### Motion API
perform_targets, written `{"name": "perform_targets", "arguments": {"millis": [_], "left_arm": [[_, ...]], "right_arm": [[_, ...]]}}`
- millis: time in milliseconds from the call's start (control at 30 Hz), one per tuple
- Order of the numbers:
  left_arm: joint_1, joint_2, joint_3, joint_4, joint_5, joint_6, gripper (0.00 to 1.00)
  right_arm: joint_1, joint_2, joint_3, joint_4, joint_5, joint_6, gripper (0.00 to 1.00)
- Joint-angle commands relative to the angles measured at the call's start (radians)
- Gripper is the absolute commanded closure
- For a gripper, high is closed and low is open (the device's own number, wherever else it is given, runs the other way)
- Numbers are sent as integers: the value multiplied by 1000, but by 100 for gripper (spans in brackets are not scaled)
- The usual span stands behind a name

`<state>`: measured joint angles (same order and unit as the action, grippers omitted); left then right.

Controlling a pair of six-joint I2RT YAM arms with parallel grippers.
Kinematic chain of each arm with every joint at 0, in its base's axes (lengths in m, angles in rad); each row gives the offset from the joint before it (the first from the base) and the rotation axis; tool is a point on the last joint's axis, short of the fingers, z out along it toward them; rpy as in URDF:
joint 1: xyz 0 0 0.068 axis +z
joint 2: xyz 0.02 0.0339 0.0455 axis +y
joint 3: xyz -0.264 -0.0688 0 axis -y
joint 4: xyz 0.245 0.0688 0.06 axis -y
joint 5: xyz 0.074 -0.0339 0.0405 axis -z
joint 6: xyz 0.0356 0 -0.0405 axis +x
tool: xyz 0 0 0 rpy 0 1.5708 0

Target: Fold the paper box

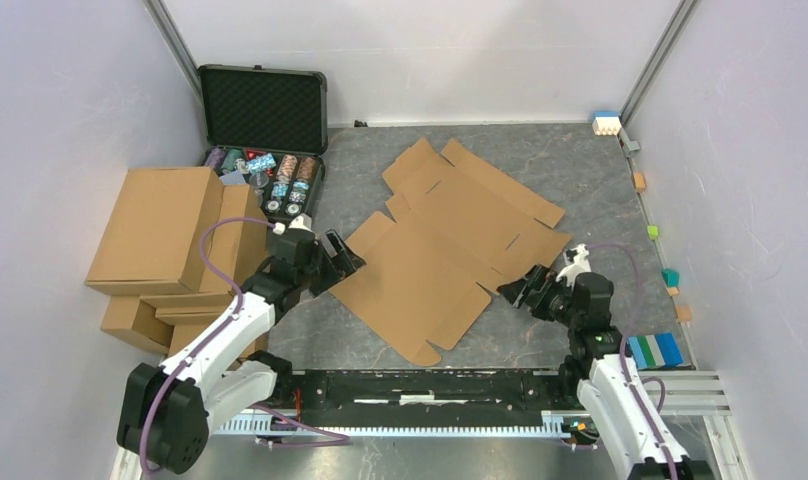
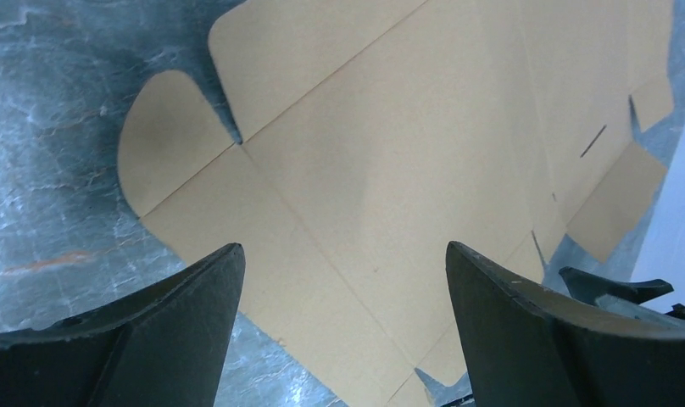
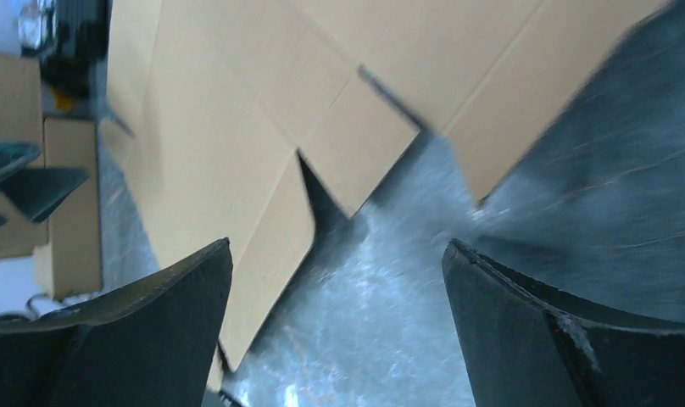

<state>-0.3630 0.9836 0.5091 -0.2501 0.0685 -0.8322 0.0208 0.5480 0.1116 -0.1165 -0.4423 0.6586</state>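
Fingers spread wide on both arms, nothing gripped! Now the left fingers [image 2: 153, 339] hang over the left flaps of the paper box [image 1: 450, 240], a flat brown corrugated cardboard sheet lying unfolded and skewed mid-way across the grey marbled counter [image 1: 580, 170]. Opposite, the right fingers [image 3: 542, 339] hover at its right edge, mostly above bare counter. Brown ready-made cartons [image 1: 160, 230] stack far left, beside an open black foam-lined case [image 1: 265, 105].

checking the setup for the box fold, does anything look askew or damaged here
Only the paper box stands out: the flat, unfolded sheet lies skewed, diagonal to the edges of the table. No tears or spills show.
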Motion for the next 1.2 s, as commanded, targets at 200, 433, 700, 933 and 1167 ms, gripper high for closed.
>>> {"name": "perform_targets", "arguments": {"millis": [200,433,700,933,1167], "left_arm": [[11,-38,28,-92,-27,28,5],[12,-70,25,-133,-40,36,3],[12,-86,4,-119,17,30,3],[12,-136,-30,-141,99,-5,2],[12,-202,-40,-159,170,-62,0]], "right_arm": [[361,198,-65,279,59,264,2],[563,272,-133,505,204,513,22],[716,426,-143,752,284,702,74],[720,380,-137,824,397,848,100],[719,295,-84,762,500,923,100]]}}
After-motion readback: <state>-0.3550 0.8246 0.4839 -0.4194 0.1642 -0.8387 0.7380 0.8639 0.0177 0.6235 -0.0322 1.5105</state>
